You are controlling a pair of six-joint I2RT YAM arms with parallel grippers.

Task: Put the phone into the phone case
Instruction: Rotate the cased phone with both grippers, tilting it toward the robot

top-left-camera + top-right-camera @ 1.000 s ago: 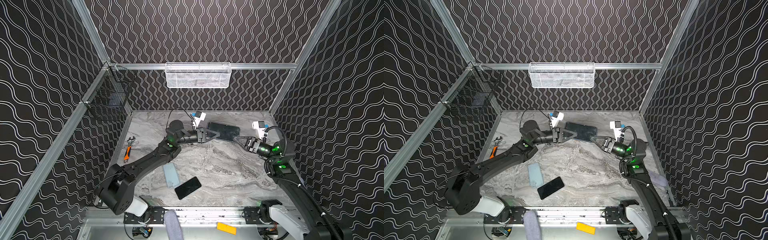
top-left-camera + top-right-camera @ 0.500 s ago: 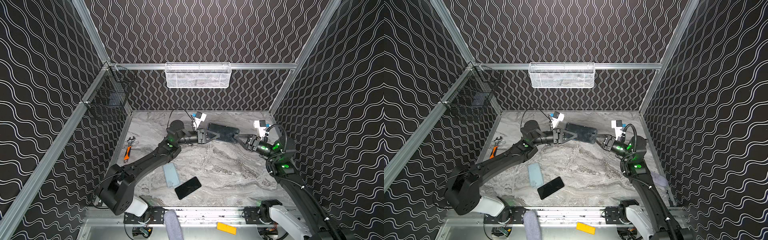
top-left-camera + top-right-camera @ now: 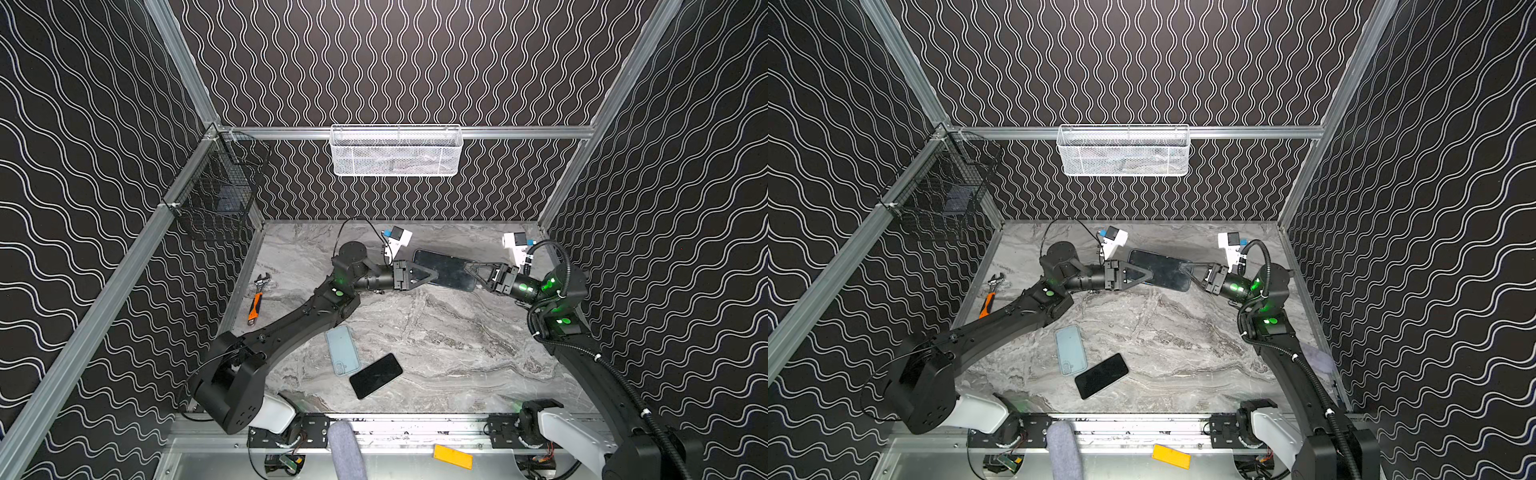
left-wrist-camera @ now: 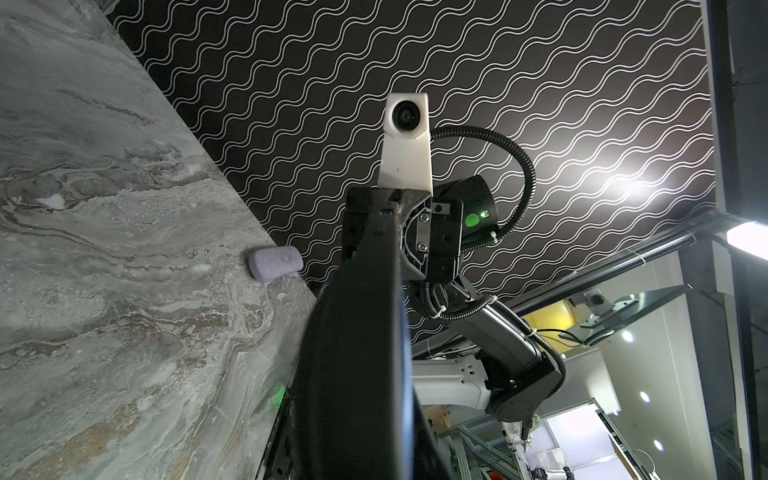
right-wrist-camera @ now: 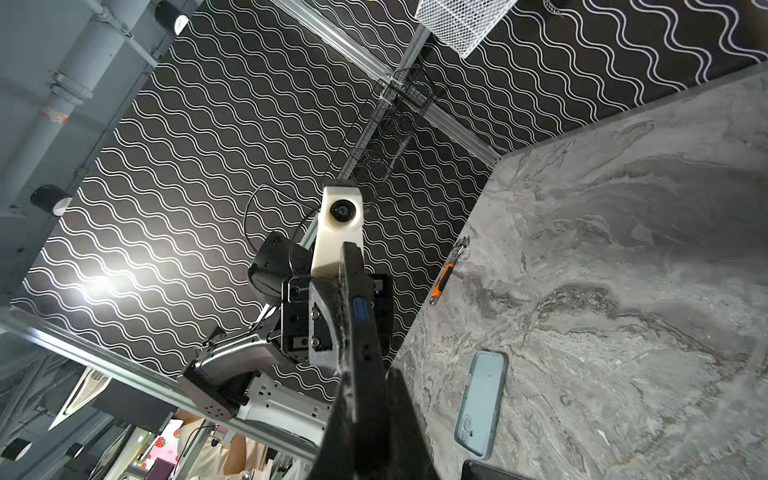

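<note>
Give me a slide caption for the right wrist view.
Left gripper clamps black device edge-on; blue case lies on table.

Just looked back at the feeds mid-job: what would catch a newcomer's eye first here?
First, the two arms meet at the back of the table. The left hand and right hand are each shut on an end of one dark phone-shaped slab. Next, toward the front, a light blue phone case and a black phone lie close together with no hand near them.
</note>
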